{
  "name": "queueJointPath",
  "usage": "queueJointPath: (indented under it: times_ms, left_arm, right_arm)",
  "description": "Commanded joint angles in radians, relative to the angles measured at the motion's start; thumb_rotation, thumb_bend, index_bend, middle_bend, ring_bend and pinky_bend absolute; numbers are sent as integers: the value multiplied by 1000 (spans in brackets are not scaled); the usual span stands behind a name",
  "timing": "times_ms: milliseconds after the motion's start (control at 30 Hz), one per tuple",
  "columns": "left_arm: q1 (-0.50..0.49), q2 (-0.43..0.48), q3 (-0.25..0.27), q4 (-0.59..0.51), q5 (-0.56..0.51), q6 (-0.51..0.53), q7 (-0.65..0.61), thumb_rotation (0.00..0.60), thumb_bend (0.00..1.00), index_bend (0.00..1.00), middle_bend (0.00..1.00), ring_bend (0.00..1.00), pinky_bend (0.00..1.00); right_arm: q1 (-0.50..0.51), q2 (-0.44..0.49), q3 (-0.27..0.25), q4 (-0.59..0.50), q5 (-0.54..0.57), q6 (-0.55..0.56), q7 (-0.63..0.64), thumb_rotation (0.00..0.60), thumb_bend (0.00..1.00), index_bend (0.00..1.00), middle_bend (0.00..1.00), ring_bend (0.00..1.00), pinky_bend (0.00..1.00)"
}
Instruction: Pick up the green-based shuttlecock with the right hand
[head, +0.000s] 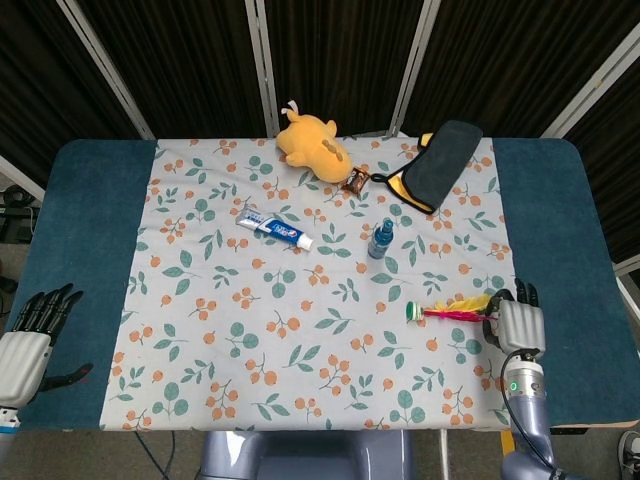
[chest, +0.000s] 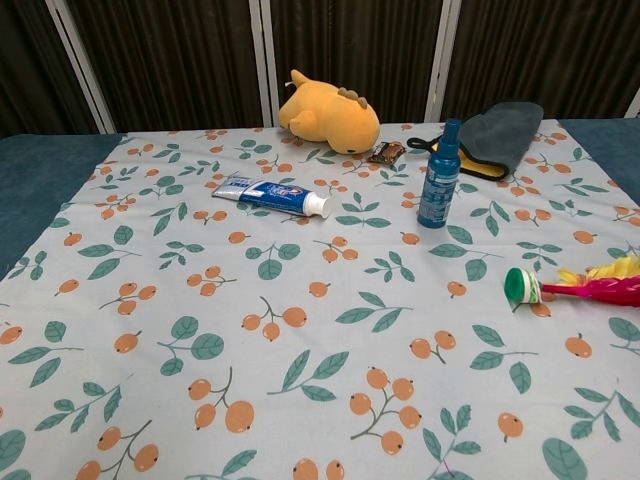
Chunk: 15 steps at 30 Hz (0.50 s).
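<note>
Your right hand (head: 519, 323) rests just right of the green-based shuttlecock (head: 447, 310), at its feather tips, holding nothing; whether its fingers are spread, you cannot tell. The shuttlecock lies flat on the table (head: 560, 230), below the blue spray bottle (head: 380, 238). Your left hand (head: 27, 335) sits spread at the near-left edge.

Nothing really legible anywhere. The toothpaste tube (chest: 272, 195) has blue and red brand print along its side, but the letters are too small and blurred to read in either view. The blue spray bottle (chest: 438, 175) carries a label with no readable text, and the small snack wrapper (chest: 386, 152) beside the plush toy shows printing too tiny to make out.
</note>
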<state>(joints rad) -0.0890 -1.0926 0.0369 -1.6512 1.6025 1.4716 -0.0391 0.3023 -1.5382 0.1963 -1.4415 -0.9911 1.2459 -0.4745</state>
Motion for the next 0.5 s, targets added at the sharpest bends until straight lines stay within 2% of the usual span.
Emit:
queueJointPath:
  times_ms: [33, 300, 500]
  left_arm:
    - [0, 0, 0, 0, 0, 0, 0, 599, 173, 0, 0, 0, 0]
    - [0, 0, 0, 0, 0, -1, -2, 598, 174, 0, 0, 0, 0]
    - [0, 0, 0, 0, 0, -1, -2, 597, 174, 0, 0, 0, 0]
  right_arm:
    - [0, -3, -2, 4, 0, 1, 2, 600, 383, 549, 282, 0, 0]
    - [2, -9, -3, 12, 3, 3, 6, 600, 453, 582, 306, 0, 0]
    - [1, -9, -5, 9, 3, 6, 8, 600, 456, 588, 312, 0, 0]
